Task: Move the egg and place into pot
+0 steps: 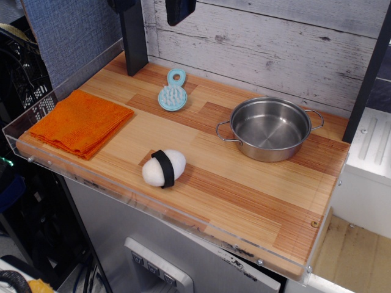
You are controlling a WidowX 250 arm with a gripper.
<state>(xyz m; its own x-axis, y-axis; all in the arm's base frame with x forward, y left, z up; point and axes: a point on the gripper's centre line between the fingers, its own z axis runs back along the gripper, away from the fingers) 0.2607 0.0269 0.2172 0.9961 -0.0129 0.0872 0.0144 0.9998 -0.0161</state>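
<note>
Butcher-block wooden tabletop [244, 201], striped in light and reddish planks, fills the scene, edged by a clear acrylic rim and backed by a whitewashed plank wall [275, 49]. A white, soft egg-shaped oval with a black band around its middle [164, 168] lies on its side near the front edge, well apart from the shallow round stainless-steel pot with two loop handles [270, 128], which stands upright toward the right rear. A folded orange cloth [79, 122] rests at the left end, and a light-blue round brush [173, 93] lies near the back wall. A dark upright post [133, 36] rises at the rear left. Only a dark piece of the gripper [180, 10] shows at the top edge, cut off by the frame; whether its jaws are apart or together cannot be told.
</note>
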